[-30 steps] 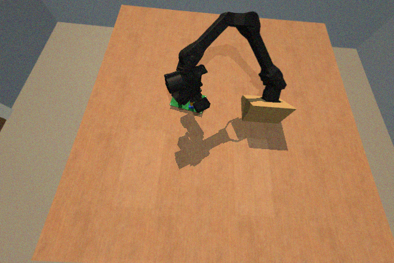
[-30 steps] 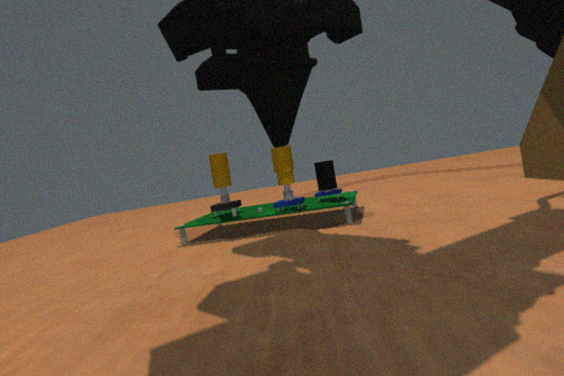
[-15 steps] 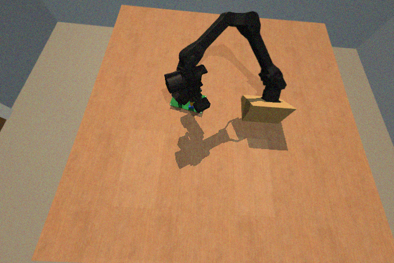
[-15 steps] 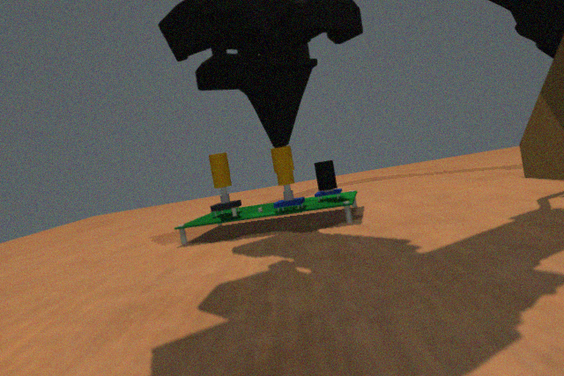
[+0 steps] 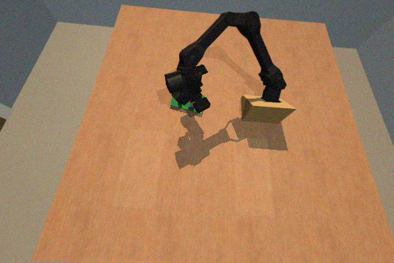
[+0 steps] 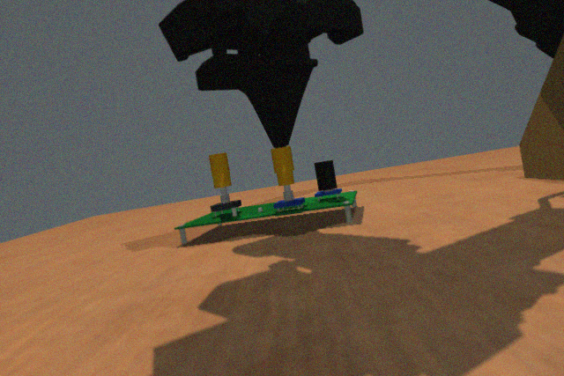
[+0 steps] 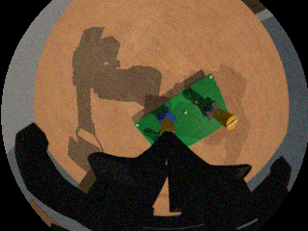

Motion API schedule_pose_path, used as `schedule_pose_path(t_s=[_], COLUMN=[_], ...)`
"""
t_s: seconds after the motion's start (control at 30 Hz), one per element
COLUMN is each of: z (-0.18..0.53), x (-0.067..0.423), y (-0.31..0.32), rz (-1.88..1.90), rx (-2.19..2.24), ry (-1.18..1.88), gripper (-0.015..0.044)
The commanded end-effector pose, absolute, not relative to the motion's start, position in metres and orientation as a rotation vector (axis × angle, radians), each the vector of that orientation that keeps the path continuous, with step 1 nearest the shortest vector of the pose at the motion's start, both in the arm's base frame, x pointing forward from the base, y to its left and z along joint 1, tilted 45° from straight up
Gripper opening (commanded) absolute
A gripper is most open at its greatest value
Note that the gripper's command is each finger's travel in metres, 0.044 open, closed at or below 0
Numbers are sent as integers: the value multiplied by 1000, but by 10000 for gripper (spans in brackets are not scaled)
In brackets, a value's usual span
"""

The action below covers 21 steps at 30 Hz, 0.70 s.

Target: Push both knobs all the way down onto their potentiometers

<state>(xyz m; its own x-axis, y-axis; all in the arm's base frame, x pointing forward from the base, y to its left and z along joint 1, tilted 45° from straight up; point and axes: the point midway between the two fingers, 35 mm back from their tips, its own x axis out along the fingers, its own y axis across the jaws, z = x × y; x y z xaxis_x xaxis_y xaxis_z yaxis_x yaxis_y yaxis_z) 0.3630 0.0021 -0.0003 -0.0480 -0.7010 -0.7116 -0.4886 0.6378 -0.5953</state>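
Observation:
A green circuit board (image 6: 255,213) (image 5: 174,102) (image 7: 192,122) stands on short legs on the table. In the exterior view it carries two yellow knobs raised on bare shafts, the left knob (image 6: 219,170) (image 7: 227,118) and the middle knob (image 6: 282,165), plus a black knob (image 6: 325,174) sitting low at the right. My gripper (image 6: 278,143) (image 7: 167,135) is shut with nothing between the fingers. Its closed tips point straight down and rest on top of the middle yellow knob. In the top view the arm hides most of the board.
The arm's tan base block (image 5: 266,110) (image 6: 544,135) stands to the right of the board. The wooden table (image 5: 197,190) extends well beyond the board on all sides.

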Motion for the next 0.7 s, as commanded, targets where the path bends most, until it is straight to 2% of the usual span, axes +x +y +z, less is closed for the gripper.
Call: schedule_pose_path(t_s=[0.0,0.67], z=[-4,-6], x=[364,364], y=[-4,-6], rz=[-237,-237], rx=[-976,-976], ry=[1701,1701], gripper=[0,0])
